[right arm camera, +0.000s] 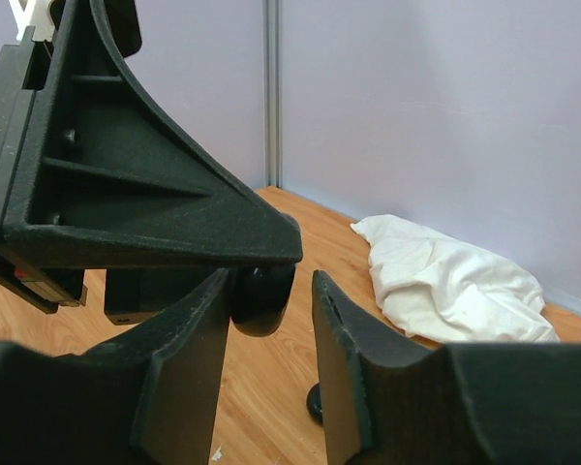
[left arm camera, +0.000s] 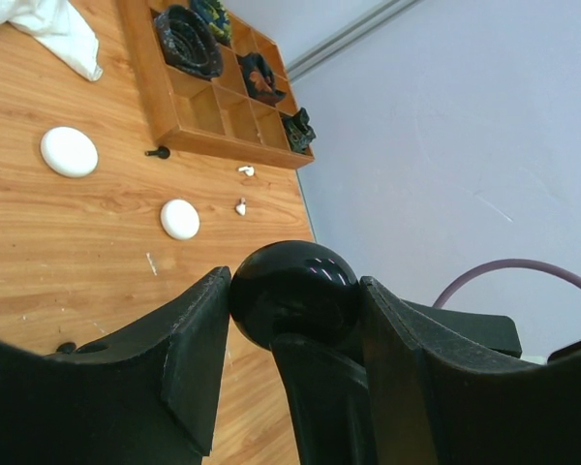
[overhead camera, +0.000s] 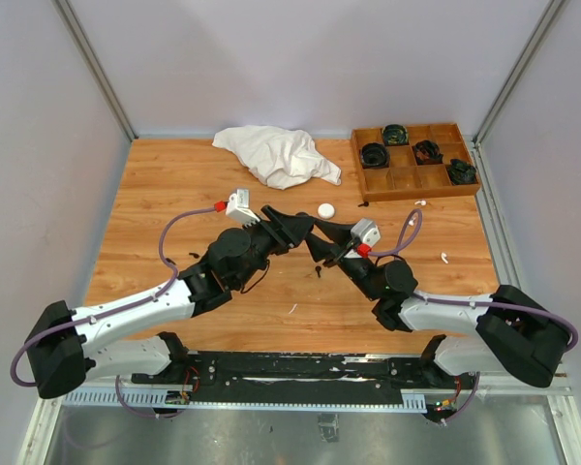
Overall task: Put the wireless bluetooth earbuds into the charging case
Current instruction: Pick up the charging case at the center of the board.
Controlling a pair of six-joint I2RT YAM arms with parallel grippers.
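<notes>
Black round case (left arm camera: 300, 281) sits clamped in the half-closed left end effector (left arm camera: 295, 291). The right end effector (right arm camera: 269, 291) stands narrow beside it, grip unclear. White earbuds (left arm camera: 246, 170) lie on the bench (left arm camera: 77, 271) by the tray (left arm camera: 232, 147), nearer the right arm.

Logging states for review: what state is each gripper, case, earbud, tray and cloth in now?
Left gripper: shut on black case.
Black case: held above table, lid unclear.
Right gripper: open, jaws either side of black case.
White cases: shut, flat on table.
White earbuds: loose on table, outside any case.
Tray: coiled items in some compartments.
Cloth: crumpled.
</notes>
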